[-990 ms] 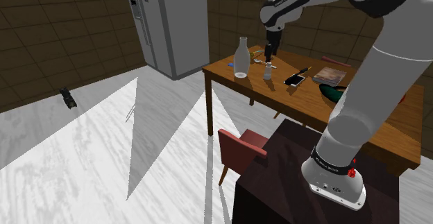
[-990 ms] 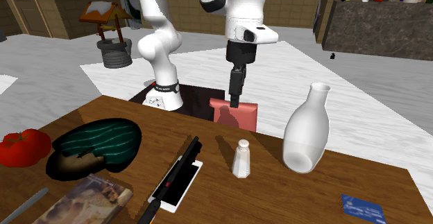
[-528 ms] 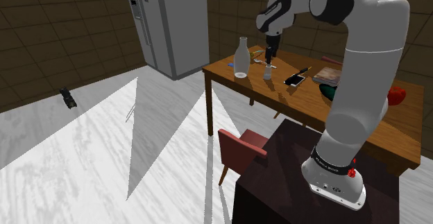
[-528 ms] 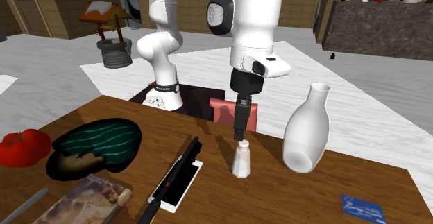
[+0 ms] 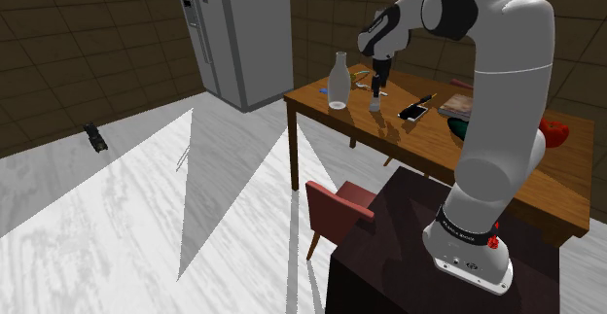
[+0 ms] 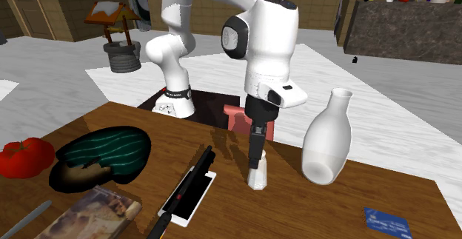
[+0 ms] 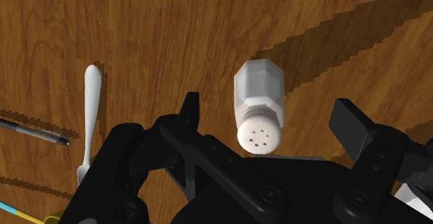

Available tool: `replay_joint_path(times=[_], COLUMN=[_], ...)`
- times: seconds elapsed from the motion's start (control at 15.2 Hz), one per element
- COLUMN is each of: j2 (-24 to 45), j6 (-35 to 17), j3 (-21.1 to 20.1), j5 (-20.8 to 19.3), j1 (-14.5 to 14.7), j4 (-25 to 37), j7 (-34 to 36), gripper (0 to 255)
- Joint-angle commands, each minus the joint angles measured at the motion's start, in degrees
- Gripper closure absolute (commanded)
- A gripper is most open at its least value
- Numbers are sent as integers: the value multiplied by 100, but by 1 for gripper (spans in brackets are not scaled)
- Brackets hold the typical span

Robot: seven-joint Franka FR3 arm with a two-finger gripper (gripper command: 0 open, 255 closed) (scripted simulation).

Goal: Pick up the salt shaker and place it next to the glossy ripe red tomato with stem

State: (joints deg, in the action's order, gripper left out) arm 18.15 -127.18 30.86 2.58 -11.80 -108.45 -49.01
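Black two-finger gripper (image 7: 269, 116): wide open, nothing held. White faceted salt shaker (image 7: 259, 98) stands upright between the fingers (image 7: 192, 113), with clearance on both sides but less toward the thin white spoon (image 7: 90, 112).

Second exterior view: shaker (image 6: 258, 177) is mid-frame on the brown wooden table (image 6: 311, 208), near the white bottle-shaped vase (image 6: 326, 141) to its right. Glossy red tomato (image 6: 22, 156) is at the far left edge, well apart.

Step looks like closing the grasp. Suggest:
- Nudge the hand to centre the shaker first, else one finger hits early and may tip it.
- Close slowly on the body below the cap.
- Lift straight up before traversing, clearing the flat black-and-white phone (image 6: 189, 195) en route.
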Motion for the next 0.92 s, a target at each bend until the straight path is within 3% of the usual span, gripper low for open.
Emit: replay_joint_path(times=[0.0,0.4,0.46,0.86], j2=[41,40,40,40], j6=[-54,-52,-52,-51], j3=[-7,-7,-7,-7], j5=[25,24,24,24], j1=[-18,-17,-17,-17], j4=[-14,-14,-14,-13], j7=[-20,-20,-20,-20], gripper=[0,0,255,255])
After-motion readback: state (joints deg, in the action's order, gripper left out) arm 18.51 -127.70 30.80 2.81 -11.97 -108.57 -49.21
